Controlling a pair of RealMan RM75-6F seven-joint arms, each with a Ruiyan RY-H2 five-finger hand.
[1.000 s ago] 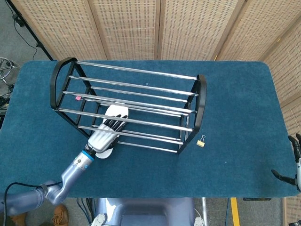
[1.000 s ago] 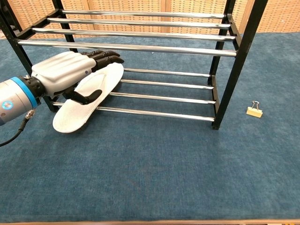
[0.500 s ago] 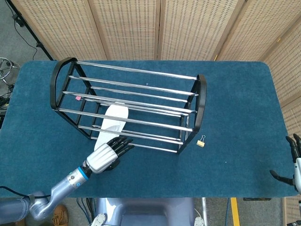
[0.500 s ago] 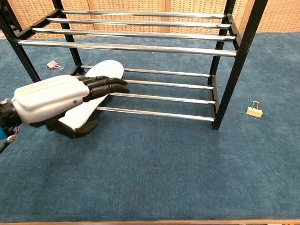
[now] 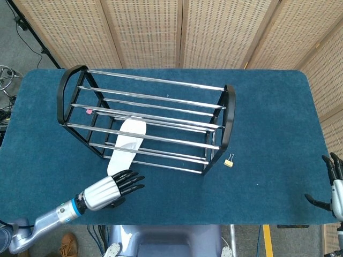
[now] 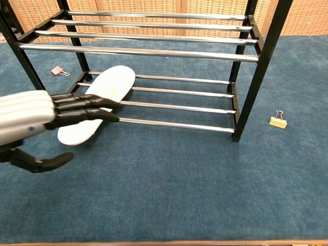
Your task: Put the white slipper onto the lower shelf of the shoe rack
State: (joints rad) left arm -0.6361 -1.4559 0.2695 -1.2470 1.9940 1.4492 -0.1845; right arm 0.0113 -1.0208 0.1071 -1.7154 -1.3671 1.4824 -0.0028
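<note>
The white slipper point(image 5: 127, 145) point(image 6: 105, 92) lies sole-flat at the left end of the black shoe rack point(image 5: 228, 120) point(image 6: 256, 82). Its front half rests on the lower shelf's chrome bars; its heel end sticks out over the front bar onto the blue table. My left hand point(image 5: 110, 191) point(image 6: 36, 123) hovers in front of the rack, apart from the slipper, fingers stretched out and thumb apart, holding nothing. My right hand point(image 5: 333, 187) shows at the table's right edge, fingers spread and empty; the chest view does not show it.
A small gold binder clip point(image 5: 229, 160) point(image 6: 278, 121) lies on the table just right of the rack's right end. A pink binder clip point(image 5: 89, 112) point(image 6: 57, 70) sits just outside the rack's left end. Wicker screens stand behind the table.
My left hand let go of the slipper and drew back toward the table's front edge. The slipper stays half on the lower shelf. The right hand shifted only slightly.
</note>
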